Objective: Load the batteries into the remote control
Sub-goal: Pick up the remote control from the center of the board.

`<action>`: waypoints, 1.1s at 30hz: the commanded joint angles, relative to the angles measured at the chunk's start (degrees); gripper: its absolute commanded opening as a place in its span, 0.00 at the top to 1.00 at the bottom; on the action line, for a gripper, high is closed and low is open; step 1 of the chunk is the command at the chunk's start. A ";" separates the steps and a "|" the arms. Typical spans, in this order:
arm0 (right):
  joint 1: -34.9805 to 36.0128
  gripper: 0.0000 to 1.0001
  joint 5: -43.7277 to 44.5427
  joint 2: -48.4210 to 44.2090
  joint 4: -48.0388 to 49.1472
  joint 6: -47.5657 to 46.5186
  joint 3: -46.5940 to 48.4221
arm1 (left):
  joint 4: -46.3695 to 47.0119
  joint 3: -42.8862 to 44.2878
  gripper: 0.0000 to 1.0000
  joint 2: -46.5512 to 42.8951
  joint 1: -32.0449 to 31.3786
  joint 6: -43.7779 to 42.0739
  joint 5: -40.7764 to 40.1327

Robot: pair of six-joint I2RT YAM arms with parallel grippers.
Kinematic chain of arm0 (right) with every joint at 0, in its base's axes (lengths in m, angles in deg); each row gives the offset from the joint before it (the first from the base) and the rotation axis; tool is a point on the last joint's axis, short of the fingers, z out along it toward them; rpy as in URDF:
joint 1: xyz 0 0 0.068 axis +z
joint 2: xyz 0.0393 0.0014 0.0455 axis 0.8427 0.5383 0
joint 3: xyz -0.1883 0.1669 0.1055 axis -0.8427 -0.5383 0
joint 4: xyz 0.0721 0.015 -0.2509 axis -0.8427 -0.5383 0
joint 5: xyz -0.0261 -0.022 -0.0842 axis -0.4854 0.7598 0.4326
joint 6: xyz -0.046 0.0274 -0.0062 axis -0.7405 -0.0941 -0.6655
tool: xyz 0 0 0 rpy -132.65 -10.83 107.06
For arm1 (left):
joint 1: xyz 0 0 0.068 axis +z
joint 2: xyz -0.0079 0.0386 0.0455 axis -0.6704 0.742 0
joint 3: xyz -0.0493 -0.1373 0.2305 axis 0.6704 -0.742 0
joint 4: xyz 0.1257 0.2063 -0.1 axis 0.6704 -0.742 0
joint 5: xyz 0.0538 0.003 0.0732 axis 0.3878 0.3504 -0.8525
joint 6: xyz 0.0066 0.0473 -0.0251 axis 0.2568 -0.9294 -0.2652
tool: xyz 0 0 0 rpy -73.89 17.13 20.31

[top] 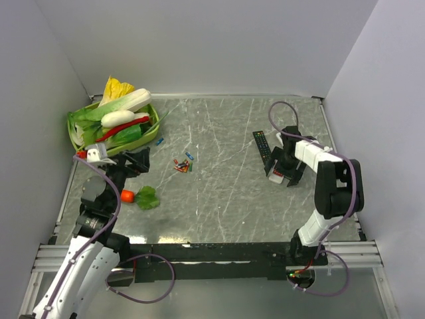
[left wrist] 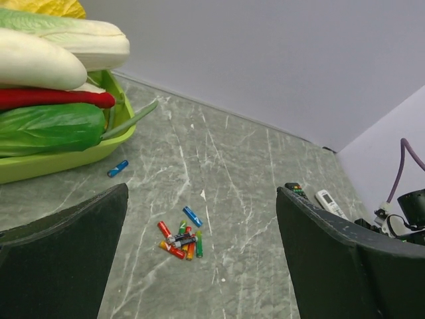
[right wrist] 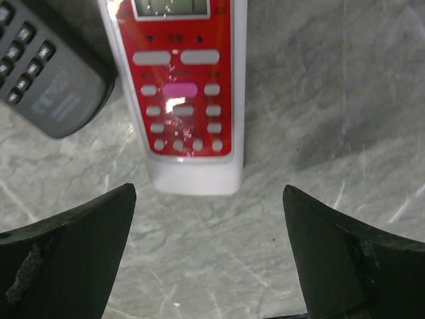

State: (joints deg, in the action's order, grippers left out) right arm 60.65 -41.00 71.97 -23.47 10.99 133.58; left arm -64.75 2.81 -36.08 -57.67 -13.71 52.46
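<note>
The batteries (top: pixel 183 163) lie in a small pile of red, orange, green and blue cylinders on the grey table, left of centre. In the left wrist view the pile (left wrist: pixel 180 240) lies ahead between my fingers, and one blue battery (left wrist: pixel 117 168) lies apart by the basket. My left gripper (top: pixel 137 163) is open and empty, short of the pile. The remote control (right wrist: pixel 182 93) lies face up, red front with pale buttons, just ahead of my open, empty right gripper (right wrist: pixel 209 266). In the top view the remote control (top: pixel 275 174) is partly under the right gripper (top: pixel 287 178).
A green basket (top: pixel 151 135) of toy vegetables stands at the back left. An orange piece (top: pixel 127 196) and a green leaf (top: pixel 147 197) lie by the left arm. A long black remote (top: pixel 263 147) lies beside the red one. A white remote (left wrist: pixel 330 203) shows next to it.
</note>
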 commanded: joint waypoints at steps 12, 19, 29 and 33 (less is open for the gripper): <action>-0.15 0.09 2.08 7.57 3.86 -2.57 5.53 | 3.85 5.29 0.03 7.68 -0.33 -2.00 2.65; -0.06 0.35 1.73 7.05 3.16 -3.36 5.01 | 4.82 4.68 0.03 7.50 -0.69 -2.70 4.58; 2.66 0.71 2.17 -5.69 3.07 0.24 -2.29 | 13.43 1.69 0.03 11.54 -0.77 -0.34 16.62; 7.40 0.71 1.12 -14.46 3.85 -2.37 -2.03 | 15.72 3.09 0.03 15.40 -0.77 0.28 23.91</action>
State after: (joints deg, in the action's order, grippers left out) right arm 63.50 -39.47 68.80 -21.33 9.75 130.37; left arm -55.44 4.65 -23.36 -58.22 -14.55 67.15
